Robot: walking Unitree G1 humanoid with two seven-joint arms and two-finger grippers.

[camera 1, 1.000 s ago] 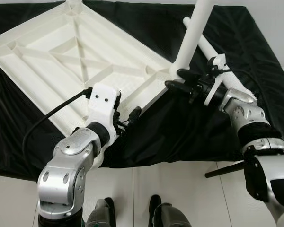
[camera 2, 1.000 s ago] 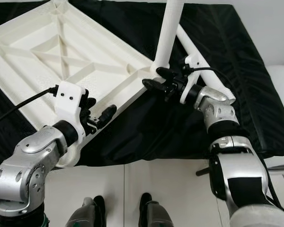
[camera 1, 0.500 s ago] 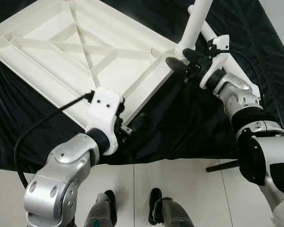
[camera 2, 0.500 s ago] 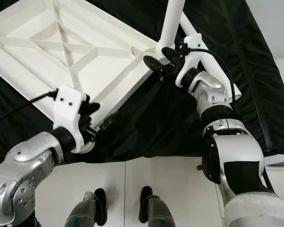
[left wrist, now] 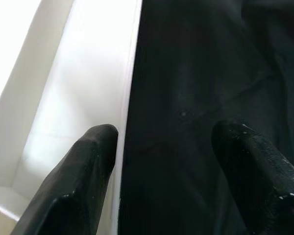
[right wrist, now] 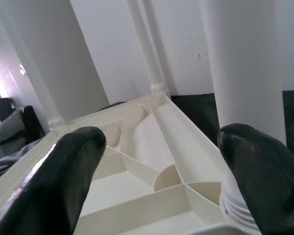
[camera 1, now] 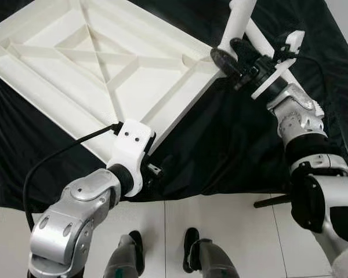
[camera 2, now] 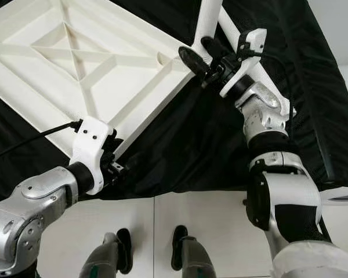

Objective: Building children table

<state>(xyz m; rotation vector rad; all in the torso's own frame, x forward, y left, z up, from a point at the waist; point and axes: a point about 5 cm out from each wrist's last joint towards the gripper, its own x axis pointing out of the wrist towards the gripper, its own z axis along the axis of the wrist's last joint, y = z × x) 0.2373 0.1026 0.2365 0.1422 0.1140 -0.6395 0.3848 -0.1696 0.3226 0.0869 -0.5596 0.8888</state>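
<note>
The white table top (camera 1: pixel 104 63) lies upside down on a black cloth (camera 1: pixel 232 145), ribs facing up. A white leg (camera 1: pixel 235 26) stands upright in its near right corner. My right gripper (camera 1: pixel 229 55) is open beside the base of that leg, its fingers not around it; the right wrist view has the leg (right wrist: pixel 245 63) by one finger and the ribbed underside (right wrist: pixel 152 161) between them. My left gripper (camera 1: pixel 156 168) is open at the top's near edge, low over the cloth. In the left wrist view one finger (left wrist: pixel 95 171) lies against the white edge (left wrist: pixel 88 98).
A second white leg (camera 1: pixel 256 36) lies loose on the cloth behind my right gripper. More legs (right wrist: pixel 152 49) stand at the top's far corners. White floor tiles (camera 1: pixel 232 231), my feet (camera 1: pixel 191 255) and a black rod (camera 1: pixel 272 201) lie below the cloth's front edge.
The camera has shifted. My right gripper has tilted upward and risen a little along the leg's base. My left gripper has drawn back and sunk lower under the top's near edge.
</note>
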